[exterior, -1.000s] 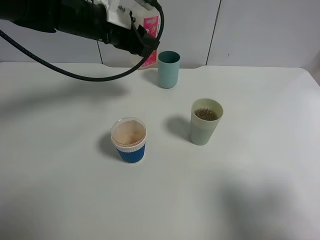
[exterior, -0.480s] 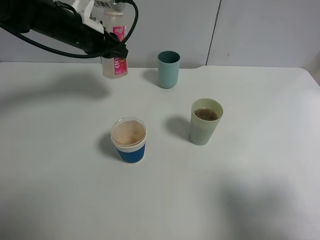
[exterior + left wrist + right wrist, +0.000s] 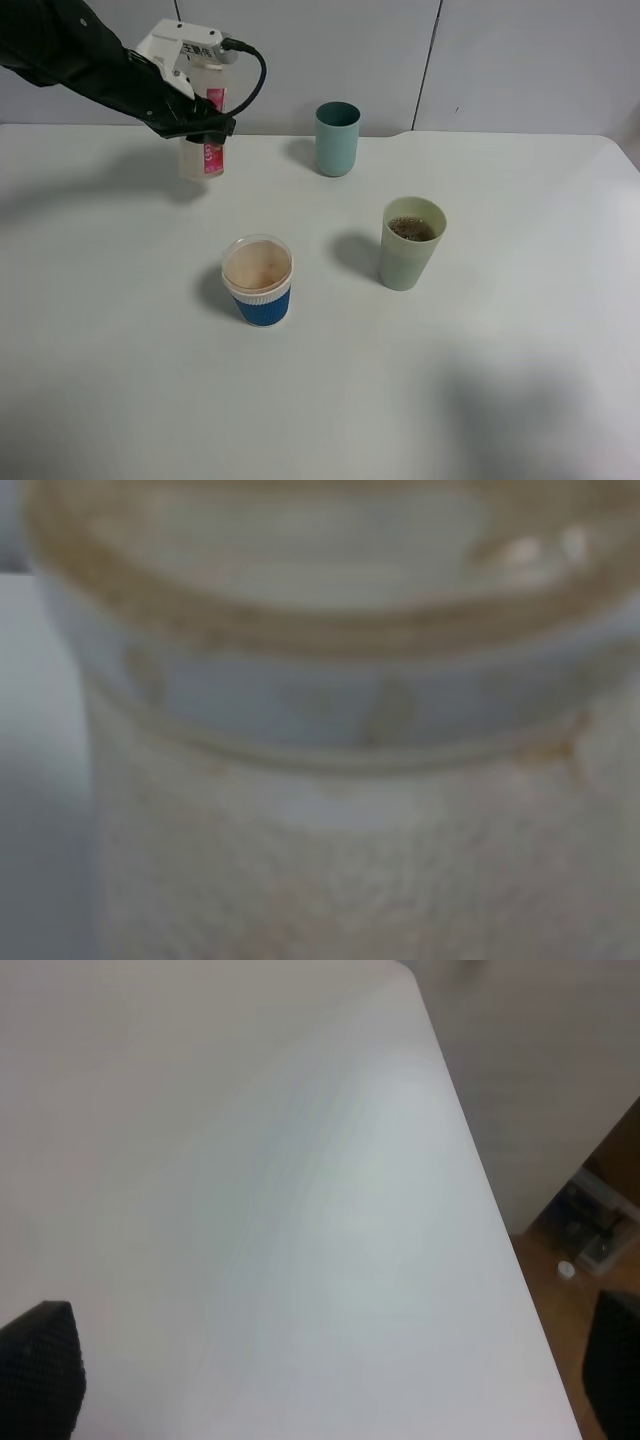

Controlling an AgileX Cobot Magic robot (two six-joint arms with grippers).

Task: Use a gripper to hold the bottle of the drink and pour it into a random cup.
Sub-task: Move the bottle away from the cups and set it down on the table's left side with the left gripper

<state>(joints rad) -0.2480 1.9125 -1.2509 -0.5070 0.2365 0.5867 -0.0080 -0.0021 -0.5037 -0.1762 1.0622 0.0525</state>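
My left gripper (image 3: pixel 203 118) is shut on the bottle of the drink (image 3: pixel 201 150) at the back left of the table. The bottle stands upright with its pink-red label facing right, and its base is at or just above the tabletop; I cannot tell which. In the left wrist view the bottle (image 3: pixel 330 780) fills the frame, blurred. The cup (image 3: pixel 410 244), a pale yellow-green tumbler, stands right of centre with brown drink inside. My right gripper (image 3: pixel 328 1370) is open over bare table near its edge, with one black fingertip (image 3: pixel 42 1365) showing at each side.
A teal tumbler (image 3: pixel 337 138) stands at the back centre. A short blue-and-white ribbed cup (image 3: pixel 258 281) holding pale brown liquid sits left of centre. The white table (image 3: pixel 500 380) ends at a wall behind. The right wrist view shows the table edge (image 3: pixel 500 1260) and floor beyond.
My left arm has swung left and down, carrying the bottle from beside the teal tumbler to the back left. The bottle has come upright. The cups have not moved.
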